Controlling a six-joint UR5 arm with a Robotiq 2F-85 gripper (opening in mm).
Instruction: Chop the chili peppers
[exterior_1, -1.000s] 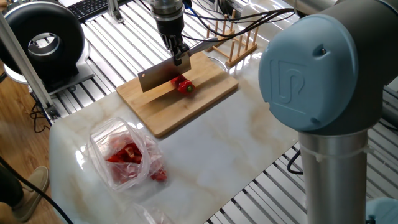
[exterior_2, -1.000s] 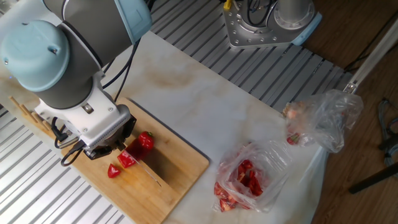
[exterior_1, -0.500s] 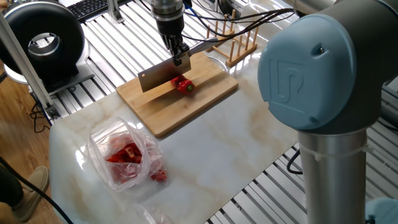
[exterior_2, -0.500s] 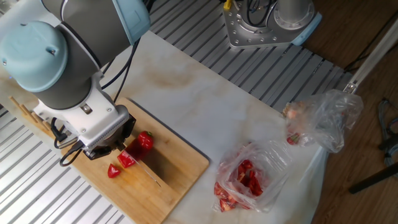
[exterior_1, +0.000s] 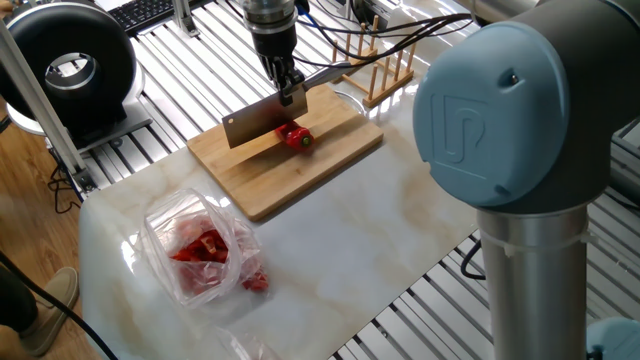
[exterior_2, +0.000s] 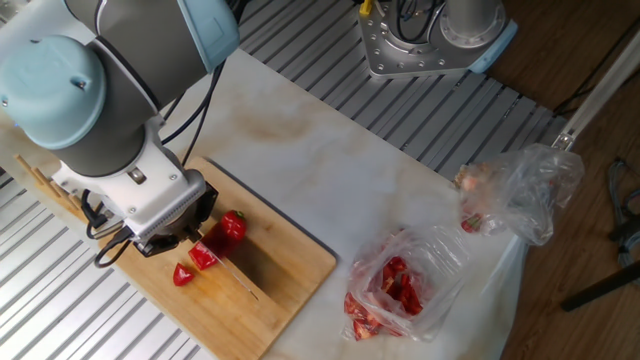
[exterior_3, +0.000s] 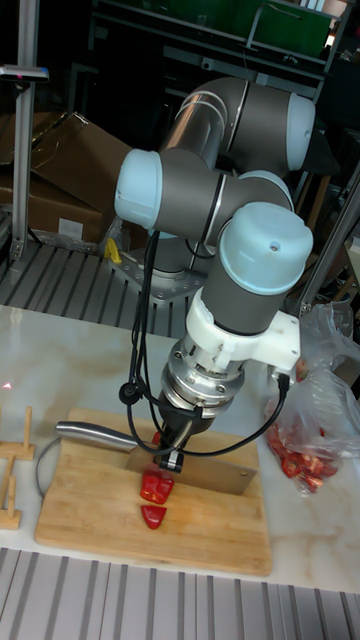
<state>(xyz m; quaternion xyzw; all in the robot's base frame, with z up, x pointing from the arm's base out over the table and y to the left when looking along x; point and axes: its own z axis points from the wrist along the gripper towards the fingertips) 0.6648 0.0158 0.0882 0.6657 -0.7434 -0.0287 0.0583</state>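
A glossy red chili pepper (exterior_1: 293, 136) lies on the wooden cutting board (exterior_1: 300, 172). In the other fixed view its main body (exterior_2: 232, 226) sits beside a cut piece (exterior_2: 204, 257), and another piece (exterior_2: 183, 275) lies farther along the board (exterior_2: 290, 268). My gripper (exterior_1: 290, 88) is shut on the top of a cleaver's blade. The blade (exterior_1: 250, 125) stands edge-down across the pepper. The tall view shows the gripper (exterior_3: 172, 452) just above the red pieces (exterior_3: 155, 487), with the blade (exterior_3: 215, 478) to their right.
A see-through bag of red pieces (exterior_1: 200, 250) lies on the marble top near the front. A second crumpled bag (exterior_2: 520, 190) sits at the table edge. A wooden rack (exterior_1: 375, 70) stands behind the board.
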